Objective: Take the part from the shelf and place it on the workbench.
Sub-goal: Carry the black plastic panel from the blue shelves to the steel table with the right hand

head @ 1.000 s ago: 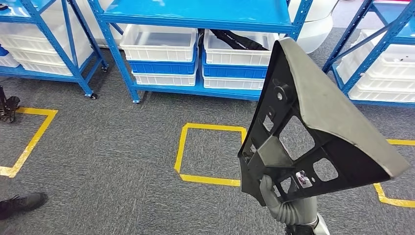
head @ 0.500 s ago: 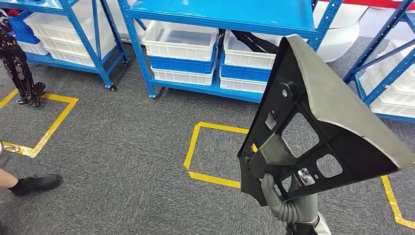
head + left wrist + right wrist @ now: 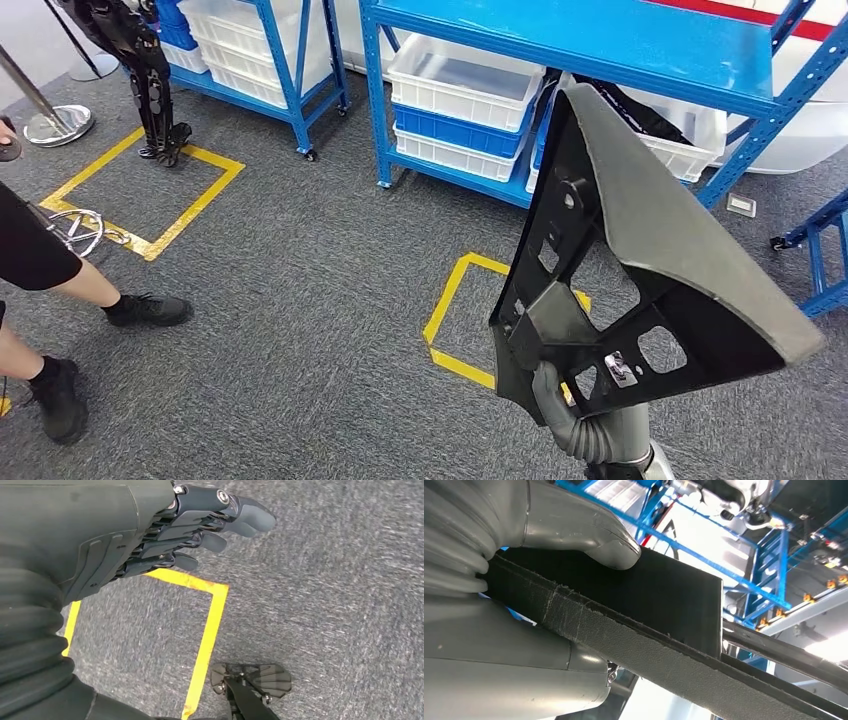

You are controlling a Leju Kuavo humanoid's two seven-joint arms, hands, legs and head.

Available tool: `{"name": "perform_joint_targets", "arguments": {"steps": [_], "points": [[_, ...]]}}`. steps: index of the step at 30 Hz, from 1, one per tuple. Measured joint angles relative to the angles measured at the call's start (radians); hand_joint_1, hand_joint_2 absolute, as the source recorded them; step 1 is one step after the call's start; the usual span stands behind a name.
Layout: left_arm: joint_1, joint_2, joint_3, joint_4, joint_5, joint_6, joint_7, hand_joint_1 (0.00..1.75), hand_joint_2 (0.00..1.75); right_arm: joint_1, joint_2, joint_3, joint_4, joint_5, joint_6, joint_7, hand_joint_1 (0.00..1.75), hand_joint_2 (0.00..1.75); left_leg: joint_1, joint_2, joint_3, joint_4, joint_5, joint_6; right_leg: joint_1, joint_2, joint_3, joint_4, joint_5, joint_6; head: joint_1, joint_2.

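Already the part (image 3: 640,260) is off the shelf (image 3: 600,40): the right hand (image 3: 560,400) grips it at its lower corner and holds it upright in front of the body, above the carpet. Right wrist view shows the thumb (image 3: 594,535) pressed on the part's dark face (image 3: 664,595), with the rough edge running across the palm. The left hand (image 3: 200,525) hangs over the floor holding nothing, fingers loosely extended and slightly apart, above a yellow tape square (image 3: 210,615). Pick step looks done; what's left is carrying the part to the tabletop and setting it down. No workbench is in the frames, so the carry seems unfinished. Containers: white bins (image 3: 465,80) and two blue bins (image 3: 455,125) sit stacked on the low level of the shelf; the top left white bin looks empty, the contents of the others can't be told. The white bin behind the part (image 3: 680,135) has dark, long pieces sticking out. More white bins (image 3: 240,50) sit on a second rack to the left. A person's legs (image 3: 60,290) stand on the carpet, well apart from the part.
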Motion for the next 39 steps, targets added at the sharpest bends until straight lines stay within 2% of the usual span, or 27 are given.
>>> {"name": "perform_joint_targets", "arguments": {"steps": [1,3,4,6,8,9,10,11,13,15,17,18,19,21,23,25,26,27,28,29,31,32,34,35,36,38,39], "points": [[0.0,0.0,0.0,0.0,0.0,0.0,-0.002,0.0,1.75,0.001,0.0,0.0,0.0,0.0,0.0,0.0,1.75,1.75,-0.002,-0.009,-0.003,0.0,0.002,-0.004,0.0,0.007,0.009,-0.017,0.005,-0.004,0.0,0.0],[0.002,0.002,-0.001,0.0,0.002,0.0,-0.005,0.0,1.75,0.001,-0.001,0.0,0.0,0.002,0.0,0.0,1.75,1.75,0.0,-0.024,-0.008,-0.001,0.007,-0.013,0.003,-0.011,0.013,-0.018,0.01,-0.014,-0.001,0.0],[0.004,0.003,-0.001,0.0,0.003,0.0,-0.006,0.0,1.75,0.0,-0.001,0.0,0.0,0.003,0.0,0.0,1.75,1.75,0.001,-0.018,-0.011,0.003,0.005,-0.016,0.002,-0.022,0.015,-0.02,0.013,-0.02,-0.001,0.0],[0.005,0.004,-0.002,0.0,0.004,0.001,-0.007,0.0,1.75,0.0,0.0,0.0,-0.001,0.005,0.0,0.0,1.75,1.75,0.001,0.034,-0.034,0.055,-0.029,-0.024,-0.001,-0.046,0.018,-0.024,0.017,-0.032,-0.005,0.0],[0.004,0.004,-0.003,0.0,0.006,0.001,-0.007,0.0,1.75,0.004,0.0,0.0,-0.001,0.006,0.0,0.0,1.75,1.75,0.002,0.095,-0.087,0.177,-0.099,-0.031,0.001,-0.073,0.02,-0.024,0.015,-0.04,-0.009,0.0],[0.003,0.004,-0.003,0.0,0.008,0.001,-0.007,0.0,1.75,0.005,0.0,0.0,-0.001,0.006,-0.001,0.0,1.75,1.75,0.005,0.107,-0.116,0.24,-0.127,-0.034,0.003,-0.089,0.02,-0.024,0.014,-0.044,-0.01,0.0],[0.003,0.004,-0.003,0.0,0.009,0.001,-0.007,0.0,1.75,0.006,0.0,0.0,-0.001,0.006,-0.001,0.0,1.75,1.75,0.008,0.112,-0.133,0.279,-0.14,-0.035,0.004,-0.104,0.02,-0.024,0.014,-0.044,-0.01,0.0],[0.003,0.004,-0.003,0.0,0.01,0.001,-0.007,0.0,1.75,0.006,0.0,0.0,-0.001,0.006,-0.002,0.0,1.75,1.75,0.01,0.115,-0.134,0.285,-0.135,-0.036,0.004,-0.118,0.02,-0.024,0.013,-0.044,-0.01,0.0],[0.004,0.006,-0.003,0.0,0.011,0.002,-0.008,0.0,1.75,0.007,0.0,0.0,-0.001,0.006,-0.003,0.0,1.75,1.75,0.013,0.13,-0.08,0.191,-0.08,-0.035,0.004,-0.143,0.024,-0.024,0.009,-0.041,-0.01,0.0],[0.003,0.006,-0.004,0.0,0.011,0.001,-0.014,0.0,1.75,0.008,0.0,0.0,-0.001,0.006,-0.004,0.0,1.75,1.75,0.008,0.171,-0.013,0.071,-0.041,-0.033,0.01,-0.165,0.027,-0.022,0.002,-0.031,-0.011,0.0],[0.001,0.005,-0.006,-0.001,0.01,-0.001,-0.022,0.0,1.75,0.01,0.0,0.0,-0.001,0.005,-0.005,0.0,1.75,1.75,0.0,0.186,0.005,0.028,-0.037,-0.024,0.018,-0.185,0.031,-0.022,-0.004,-0.022,-0.009,0.0],[0.002,0.005,-0.007,-0.001,0.009,-0.001,-0.025,0.0,1.75,0.011,0.0,0.0,-0.001,0.005,-0.006,0.0,1.75,1.75,-0.001,0.172,0.002,0.026,-0.035,-0.018,0.019,-0.195,0.033,-0.022,-0.006,-0.018,-0.009,0.0],[0.003,0.006,-0.008,-0.001,0.009,-0.002,-0.027,0.0,1.75,0.011,0.0,0.0,-0.001,0.005,-0.006,0.0,1.75,1.75,-0.001,0.159,0.0,0.024,-0.034,-0.012,0.017,-0.197,0.033,-0.021,-0.009,-0.014,-0.008,0.0],[0.004,0.007,-0.01,0.0,0.009,-0.002,-0.028,0.0,1.75,0.012,0.0,0.0,-0.002,0.005,-0.006,0.0,1.75,1.75,0.001,0.134,-0.001,0.021,-0.029,-0.001,0.013,-0.156,0.017,0.014,-0.031,-0.011,-0.008,0.0],[0.001,0.008,-0.012,0.0,0.009,-0.002,-0.028,0.0,1.75,0.016,-0.001,0.0,-0.002,0.005,-0.007,0.0,1.75,1.75,0.001,0.108,-0.002,0.021,-0.026,0.009,0.011,-0.093,-0.04,0.129,-0.082,-0.019,-0.006,0.0],[0.0,0.008,-0.014,0.0,0.009,-0.004,-0.028,0.0,1.75,0.019,-0.002,0.0,-0.002,0.005,-0.007,0.0,1.75,1.75,-0.002,0.079,-0.005,0.021,-0.023,0.015,0.012,-0.07,-0.111,0.258,-0.121,-0.026,-0.004,0.0],[0.001,0.008,-0.014,0.0,0.009,-0.006,-0.028,0.0,1.75,0.019,-0.003,0.0,-0.002,0.005,-0.007,0.0,1.75,1.75,-0.004,0.063,-0.005,0.021,-0.022,0.017,0.013,-0.066,-0.128,0.279,-0.119,-0.025,-0.004,0.0],[0.002,0.008,-0.014,0.0,0.009,-0.012,-0.03,0.0,1.75,0.019,-0.003,0.0,-0.002,0.005,-0.008,0.0,1.75,1.75,-0.006,0.047,-0.006,0.021,-0.021,0.019,0.015,-0.063,-0.126,0.26,-0.101,-0.022,-0.004,0.0],[0.002,0.008,-0.014,0.0,0.007,-0.02,-0.033,0.0,1.75,0.019,-0.003,0.0,-0.002,0.004,-0.008,0.0,1.75,1.75,-0.006,0.03,-0.006,0.021,-0.019,0.02,0.017,-0.053,-0.104,0.204,-0.072,-0.018,-0.004,0.0],[0.002,0.008,-0.016,0.0,0.004,-0.03,-0.038,0.0,1.75,0.019,-0.004,0.0,-0.002,0.004,-0.009,0.0,1.75,1.75,-0.006,0.015,-0.006,0.021,-0.017,0.02,0.018,-0.03,-0.072,0.129,-0.042,-0.017,-0.004,0.0],[0.002,0.008,-0.02,-0.001,-0.004,-0.047,-0.049,0.0,1.75,0.021,-0.004,0.0,-0.002,0.002,-0.01,0.0,1.75,1.75,-0.009,-0.012,-0.008,0.022,-0.014,0.016,0.022,0.013,-0.022,0.018,-0.001,-0.022,-0.004,0.0],[0.003,0.008,-0.022,-0.001,-0.007,-0.053,-0.054,0.0,1.75,0.021,-0.005,0.0,-0.002,0.001,-0.01,0.0,1.75,1.75,-0.009,-0.023,-0.01,0.022,-0.012,0.012,0.024,0.024,-0.011,-0.003,0.006,-0.027,-0.005,0.0],[0.009,0.01,-0.025,0.0,-0.008,-0.058,-0.06,0.0,1.75,0.022,-0.006,0.0,-0.002,0.0,-0.012,0.0,1.75,1.75,-0.008,-0.043,-0.015,0.021,-0.007,0.001,0.023,0.002,-0.005,-0.01,0.014,-0.037,-0.005,0.0],[0.013,0.011,-0.026,0.0,-0.007,-0.059,-0.062,0.0,1.75,0.022,-0.006,0.0,-0.002,0.0,-0.012,0.001,1.75,1.75,-0.01,-0.033,-0.019,0.027,-0.011,-0.004,0.02,-0.01,-0.001,-0.014,0.017,-0.041,-0.005,0.0],[0.015,0.012,-0.027,0.0,-0.007,-0.058,-0.064,0.0,1.75,0.022,-0.006,0.0,-0.002,-0.001,-0.014,0.001,1.75,1.75,-0.011,-0.009,-0.028,0.043,-0.024,-0.009,0.017,-0.024,0.001,-0.018,0.021,-0.046,-0.008,0.0],[0.015,0.013,-0.028,-0.001,-0.006,-0.06,-0.067,0.0,1.75,0.027,-0.006,0.0,-0.002,-0.001,-0.017,0.002,1.75,1.75,-0.011,0.064,-0.067,0.131,-0.081,-0.018,0.016,-0.054,0.004,-0.022,0.022,-0.052,-0.013,0.0],[0.014,0.013,-0.028,-0.001,-0.006,-0.063,-0.069,0.0,1.75,0.029,-0.007,0.0,-0.002,-0.002,-0.019,0.002,1.75,1.75,-0.007,0.088,-0.095,0.193,-0.113,-0.024,0.017,-0.07,0.005,-0.022,0.021,-0.055,-0.015,0.0]]}}
